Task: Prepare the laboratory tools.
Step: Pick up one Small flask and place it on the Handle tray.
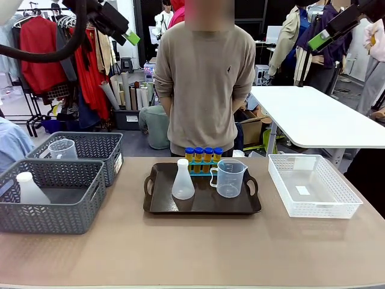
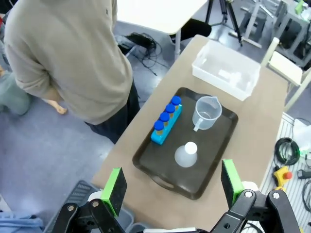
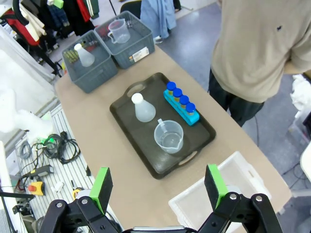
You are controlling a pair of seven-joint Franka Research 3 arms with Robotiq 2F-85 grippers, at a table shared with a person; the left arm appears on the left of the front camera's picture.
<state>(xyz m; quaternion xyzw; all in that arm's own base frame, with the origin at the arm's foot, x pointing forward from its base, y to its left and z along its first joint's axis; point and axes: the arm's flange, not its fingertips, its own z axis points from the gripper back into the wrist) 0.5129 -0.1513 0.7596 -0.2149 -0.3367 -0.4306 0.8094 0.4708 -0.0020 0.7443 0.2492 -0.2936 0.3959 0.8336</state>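
Glossy dark plastic tray (image 1: 157, 205), clear plastic beaker (image 1: 228, 178), translucent white flask (image 1: 183, 180), matt tan tabletop (image 1: 198, 247), grey lattice plastic baskets (image 1: 54, 198).

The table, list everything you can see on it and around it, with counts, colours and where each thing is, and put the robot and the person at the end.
tray: one, dark brown, table centre
tubes: four, orange-yellow with blue caps, in a blue rack at the tray's far edge
flask: one, translucent white, on the tray, left part
beaker: one, clear, on the tray, right part
grey baskets: two, table's left side; the near one holds a second flask, the far one a second beaker
white basket: one, table's right side
left gripper: open, high above the table
right gripper: open, high above the table
person: one, beige sweater, standing at the far side
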